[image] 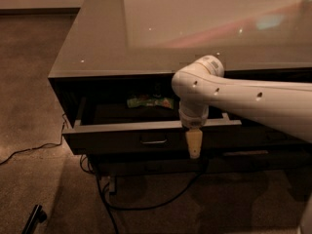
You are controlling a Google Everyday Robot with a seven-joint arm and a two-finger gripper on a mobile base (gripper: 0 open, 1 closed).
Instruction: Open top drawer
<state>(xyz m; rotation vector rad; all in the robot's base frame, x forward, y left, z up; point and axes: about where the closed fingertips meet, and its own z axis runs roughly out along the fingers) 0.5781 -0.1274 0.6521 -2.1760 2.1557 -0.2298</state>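
The top drawer [122, 138] is a wide shallow dark grey drawer under the desk top, pulled partly out. Its flat front carries a small rectangular centre pull [153, 141]. A green packet [149, 102] lies on the drawer floor at the back. My white arm reaches in from the right. My gripper [194, 145] hangs down over the drawer front's top edge, just right of the pull, with its pale tip in front of the drawer face.
The glossy grey desk top [146, 38] spans the upper view. Black cables [146, 199] trail on the carpet under the desk. A dark object [33, 217] lies on the floor at lower left. A lower drawer front [243, 155] sits below right.
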